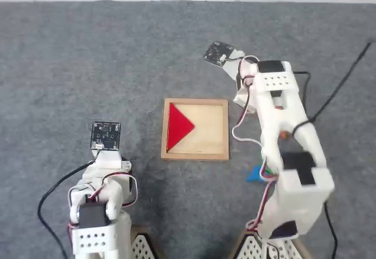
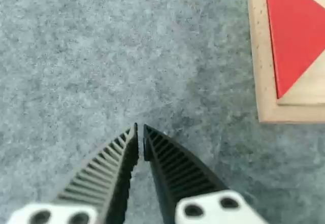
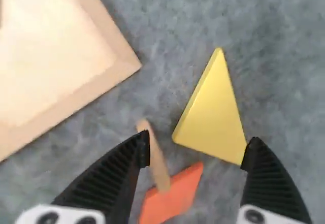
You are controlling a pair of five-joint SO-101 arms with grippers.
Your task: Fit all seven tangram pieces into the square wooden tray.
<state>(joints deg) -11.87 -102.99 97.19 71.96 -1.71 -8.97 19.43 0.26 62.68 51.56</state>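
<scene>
The left jaws are seen drawn almost together, only a thin slit showing between the ribbed black fingers (image 2: 111, 176), and nothing is held in them. They are poised over the grey desk (image 2: 101, 56), just outside one corner of the square wooden tray (image 2: 260, 76).

The right jaws are spread wide and nothing is gripped. Between them, on the desk, a yellow triangle (image 3: 210, 115) is seen lying flat, just off a corner of the tray (image 3: 114, 74) and apart from it. One corner of the triangle lies close to one finger (image 3: 266, 176); whether it is touched cannot be told. By the other finger a thin tan piece (image 3: 155, 158) is seen, and an orange piece (image 3: 172, 196) beside it, the orange one farther from the tray than the yellow triangle's tip.

In the high view a red triangle (image 1: 176, 127) is seated inside the tray (image 1: 197, 154), its long edge laid along the wall on the left arm's side. A blue piece (image 1: 254, 174) is partly covered by the right arm, on the desk (image 1: 88, 65) just beyond the tray's corner.
</scene>
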